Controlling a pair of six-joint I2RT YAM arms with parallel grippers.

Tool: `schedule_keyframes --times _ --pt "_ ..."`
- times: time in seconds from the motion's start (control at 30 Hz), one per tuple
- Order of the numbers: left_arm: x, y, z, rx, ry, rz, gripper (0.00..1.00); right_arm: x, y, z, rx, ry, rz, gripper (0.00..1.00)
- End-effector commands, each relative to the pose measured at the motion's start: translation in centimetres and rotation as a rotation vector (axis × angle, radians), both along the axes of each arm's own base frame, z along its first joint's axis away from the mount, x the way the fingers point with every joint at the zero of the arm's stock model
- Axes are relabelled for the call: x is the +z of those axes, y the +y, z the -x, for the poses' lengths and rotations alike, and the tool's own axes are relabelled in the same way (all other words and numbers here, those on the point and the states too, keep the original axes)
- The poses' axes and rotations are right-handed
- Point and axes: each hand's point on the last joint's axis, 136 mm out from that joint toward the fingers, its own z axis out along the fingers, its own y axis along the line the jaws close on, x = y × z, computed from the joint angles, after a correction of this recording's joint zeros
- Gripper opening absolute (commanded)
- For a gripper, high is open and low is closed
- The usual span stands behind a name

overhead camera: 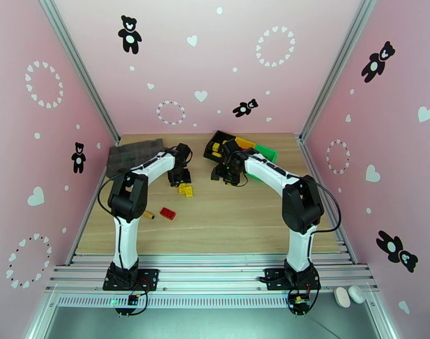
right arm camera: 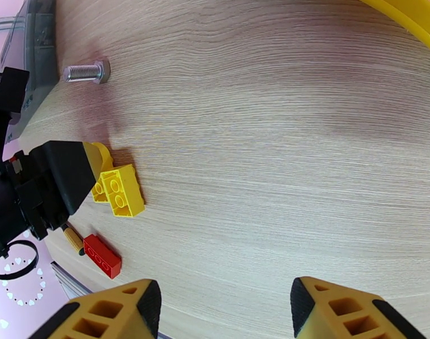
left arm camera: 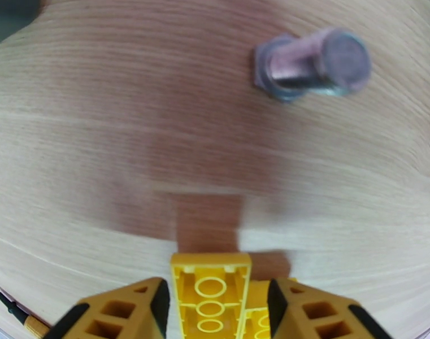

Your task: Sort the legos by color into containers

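Two yellow legos (overhead camera: 186,190) lie mid-table, and my left gripper (overhead camera: 179,177) is down on them. In the left wrist view its fingers (left arm camera: 141,309) close in on an upside-down yellow lego (left arm camera: 211,286), with a second yellow piece (left arm camera: 256,318) wedged by the right finger. A red lego (overhead camera: 168,213) lies nearer the arm bases. My right gripper (overhead camera: 226,174) hovers open over bare wood (right arm camera: 223,312), right of those legos (right arm camera: 122,190). The black (overhead camera: 217,138), yellow (overhead camera: 244,143) and green (overhead camera: 266,152) containers stand at the back behind it.
A steel bolt (left arm camera: 312,64) lies just beyond the left gripper. A dark grey organizer tray (overhead camera: 133,153) sits at the back left. An orange-handled screwdriver (overhead camera: 148,214) rests beside the red lego (right arm camera: 101,255). Pink walls close in both sides.
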Motion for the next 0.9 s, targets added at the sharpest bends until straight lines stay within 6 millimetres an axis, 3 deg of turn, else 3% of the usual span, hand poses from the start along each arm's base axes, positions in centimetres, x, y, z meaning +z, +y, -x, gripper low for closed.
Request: schedule_keyframes --times 0.0,0.3,0.53,0.67,0.87 --pt "-1.7 0.8 0.3 0.001 0.031 -0.032 0.48 1.0 0.4 -0.3 0.015 -0.013 -0.004 0.65" --pt "-1.6 0.8 0.8 0.003 0.034 -0.028 0.34 0.9 0.4 -0.4 0.021 -0.008 0.0 0.64" --pt "1.6 0.2 1.2 0.014 -0.009 0.036 0.31 1.1 0.0 -0.6 0.016 -0.018 0.002 0.64" --pt "4.0 -1.2 0.9 0.019 -0.048 0.13 0.31 1.2 -0.3 -0.8 0.011 -0.021 0.0 0.64" --pt "7.4 -5.4 -0.4 0.024 -0.094 0.381 0.31 1.7 -0.9 -1.6 -0.011 -0.032 -0.025 0.64"
